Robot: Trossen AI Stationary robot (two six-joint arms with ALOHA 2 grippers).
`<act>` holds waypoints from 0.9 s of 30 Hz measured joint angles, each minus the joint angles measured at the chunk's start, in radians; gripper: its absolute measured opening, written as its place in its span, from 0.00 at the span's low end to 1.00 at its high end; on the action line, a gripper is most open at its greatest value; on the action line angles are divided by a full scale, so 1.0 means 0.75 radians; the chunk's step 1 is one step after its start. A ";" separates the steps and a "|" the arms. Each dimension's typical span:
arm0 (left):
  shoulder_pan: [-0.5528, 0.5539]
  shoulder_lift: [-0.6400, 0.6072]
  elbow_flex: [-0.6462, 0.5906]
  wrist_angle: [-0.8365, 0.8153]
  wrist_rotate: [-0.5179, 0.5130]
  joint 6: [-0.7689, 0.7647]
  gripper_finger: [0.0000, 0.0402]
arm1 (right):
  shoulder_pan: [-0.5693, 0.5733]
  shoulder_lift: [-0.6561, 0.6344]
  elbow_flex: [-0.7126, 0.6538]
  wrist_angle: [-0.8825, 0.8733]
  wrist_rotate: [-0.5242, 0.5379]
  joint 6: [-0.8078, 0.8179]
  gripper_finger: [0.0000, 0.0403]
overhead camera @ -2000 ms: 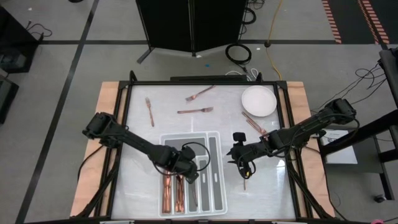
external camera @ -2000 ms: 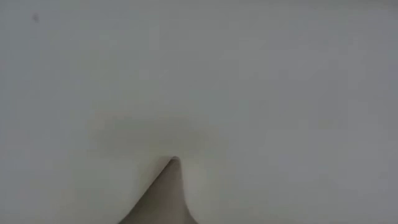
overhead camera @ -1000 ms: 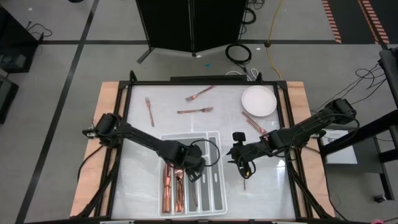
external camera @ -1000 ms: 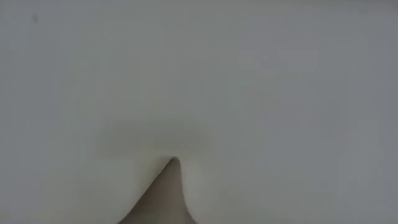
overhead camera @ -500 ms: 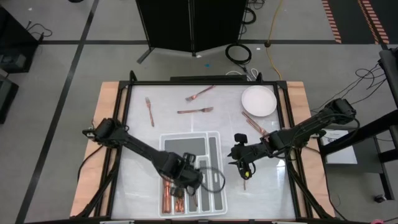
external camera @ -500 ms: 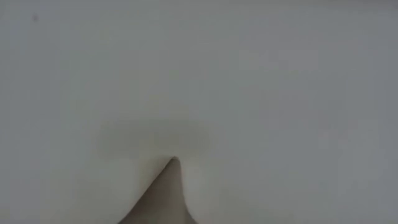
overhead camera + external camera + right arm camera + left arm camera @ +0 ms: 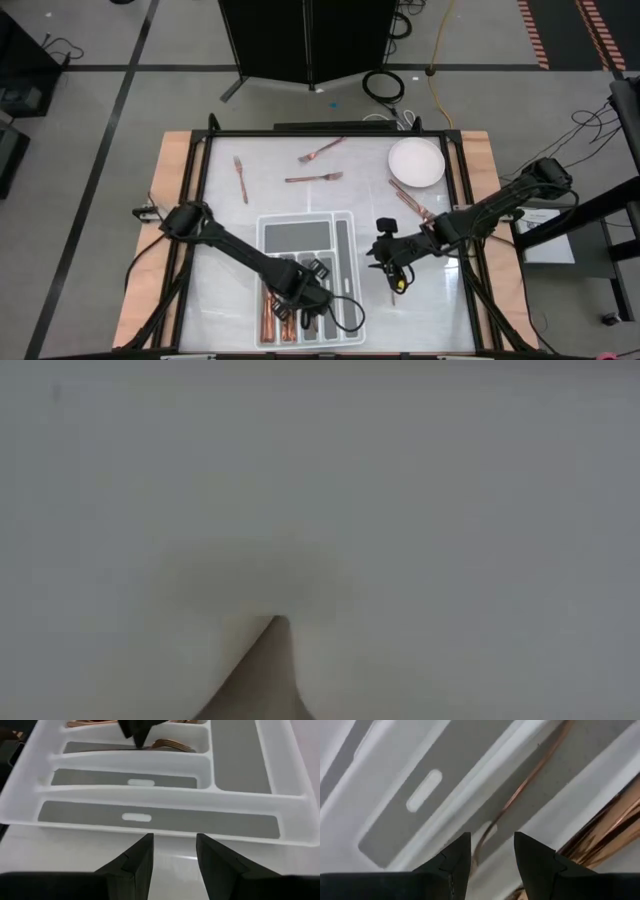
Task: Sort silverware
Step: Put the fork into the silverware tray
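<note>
Silverware (image 7: 273,312), slim shiny copper, in white divided tray (image 7: 343,232)

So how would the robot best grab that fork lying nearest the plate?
Probably by the slim handle of the fork, coming straight down from above. It lies flat and diagonal on the table, close by the plate, so the fingers should straddle the handle crosswise.

centre: tray (image 7: 345,228) blocks | far half: scattered forks (image 7: 314,178), plate (image 7: 415,161)
</note>
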 joint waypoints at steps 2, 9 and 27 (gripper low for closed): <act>0.000 0.013 0.002 0.011 0.002 0.082 0.38 | -0.011 0.000 0.000 -0.002 0.002 -0.002 0.35; 0.026 0.019 0.001 0.022 0.065 0.254 0.38 | -0.039 0.000 0.000 -0.001 0.004 -0.001 0.35; 0.026 0.077 -0.014 0.062 0.098 0.632 0.20 | -0.048 -0.001 0.000 0.000 0.004 0.017 0.35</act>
